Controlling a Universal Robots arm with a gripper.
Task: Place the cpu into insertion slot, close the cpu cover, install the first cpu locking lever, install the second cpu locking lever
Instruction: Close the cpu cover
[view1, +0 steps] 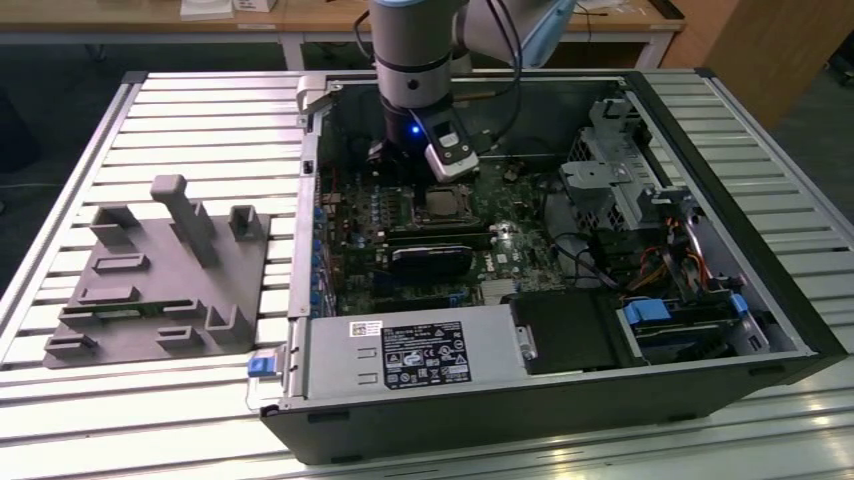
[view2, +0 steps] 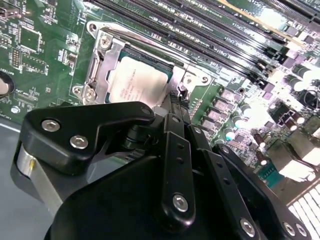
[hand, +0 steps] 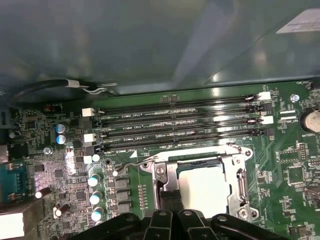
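The cpu (hand: 205, 187) lies flat in the insertion slot (view1: 442, 205), framed by the lowered cpu cover (hand: 167, 175), deep in the open computer case (view1: 534, 420). The gripper (hand: 171, 197) hangs at the socket's edge, just beside the chip, fingers (hand: 166, 202) drawn narrow, almost together; whether they pinch anything cannot be told. Memory slots (hand: 175, 125) crowd one side of the socket, capacitors (hand: 95, 197) another.

Operator: Colour of the cpu (view2: 136, 82) just ahead of the gripper (view2: 174, 102)?
Technician: Pale silvery-beige. The cpu cover (view2: 100, 59) framing it: silver. Surrounding circuit board (view2: 60, 30): green. Memory slots (view2: 200, 27) beyond: black. Gripper: black.
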